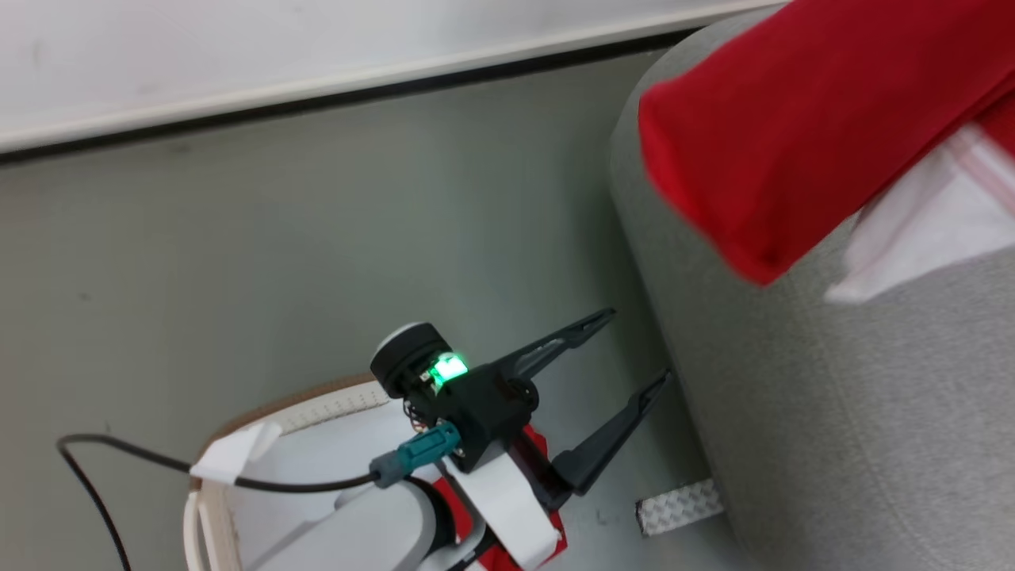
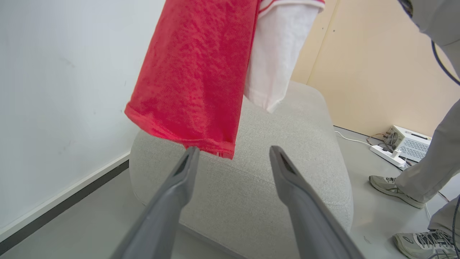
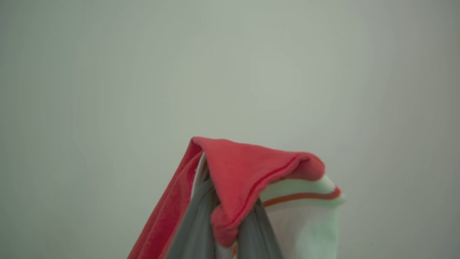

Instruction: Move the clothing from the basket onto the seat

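Head view gives you the state of play: one piece of the clothing [image 1: 761, 135] hangs in the air over the near end of the seat [image 1: 833, 436], red body and white sleeve dangling, not yet laid down. Your right wrist view shows why. The right jaws are pressed together on a fold of that red cloth, with a white, red-striped panel bunched beside them. From the left wrist view the hem hangs low over the top of the seat, and you cannot tell whether it brushes the upholstery or hangs just clear. The left jaws stand spread wide and hold nothing, hovering over the floor between the basket [image 1: 333, 403] and the seat, pointing toward the seat. I judge this carry nearly done: what is left is to lower the piece and let it go on the cushion. Under your left arm [image 1: 476, 412], at the basket's edge, more red fabric [image 1: 545, 448] shows, so at least one more garment probably waits, though the arm hides most of the basket's inside.
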### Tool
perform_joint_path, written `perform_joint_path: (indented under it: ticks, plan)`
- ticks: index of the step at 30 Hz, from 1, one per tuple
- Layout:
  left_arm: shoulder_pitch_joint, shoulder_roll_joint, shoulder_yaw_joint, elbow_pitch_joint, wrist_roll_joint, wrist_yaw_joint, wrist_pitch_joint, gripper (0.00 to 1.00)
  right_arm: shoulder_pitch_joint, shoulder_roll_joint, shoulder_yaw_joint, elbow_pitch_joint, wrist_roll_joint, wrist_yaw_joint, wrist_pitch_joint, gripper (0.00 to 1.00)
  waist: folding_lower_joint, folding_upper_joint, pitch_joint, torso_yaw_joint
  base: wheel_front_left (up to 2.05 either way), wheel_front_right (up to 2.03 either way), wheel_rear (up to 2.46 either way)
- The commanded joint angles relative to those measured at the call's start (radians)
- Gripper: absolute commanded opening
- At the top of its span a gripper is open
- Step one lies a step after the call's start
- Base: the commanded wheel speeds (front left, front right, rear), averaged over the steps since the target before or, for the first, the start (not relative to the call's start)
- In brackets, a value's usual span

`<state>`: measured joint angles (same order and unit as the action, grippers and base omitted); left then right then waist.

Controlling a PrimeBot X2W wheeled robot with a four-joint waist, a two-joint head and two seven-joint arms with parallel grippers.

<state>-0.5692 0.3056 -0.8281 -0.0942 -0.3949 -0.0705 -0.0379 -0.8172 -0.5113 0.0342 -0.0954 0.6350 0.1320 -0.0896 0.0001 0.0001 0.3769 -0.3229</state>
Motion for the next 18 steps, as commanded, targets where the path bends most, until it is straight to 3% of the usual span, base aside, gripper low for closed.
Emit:
perform_joint_path:
  ticks: [1, 10, 18]
  plan:
    - [-0.026, 0.013, 0.001, -0.007, 0.011, -0.007, 0.004, 1.0, -0.049, -0.026, -0.039, 0.022, -0.002, -0.003, 0.014, 0.0, -0.0001, -0.0001, 0.102, 0.05, 0.0, 0.0, 0.0]
    - [-0.088, 0.009, -0.002, -0.002, 0.02, -0.021, -0.01, 1.0, -0.218, -0.17, -0.337, 0.195, -0.136, -0.003, 0.082, 0.0, -0.0001, -0.0001, 0.23, 0.161, 0.0, 0.0, 0.0]
    - [-0.11, -0.002, 0.0, 0.02, 0.005, -0.026, -0.037, 1.0, -0.168, -0.19, -0.443, 0.442, -0.275, -0.003, 0.183, 0.0, -0.0001, -0.0001, 0.285, 0.226, 0.0, 0.0, 0.0]
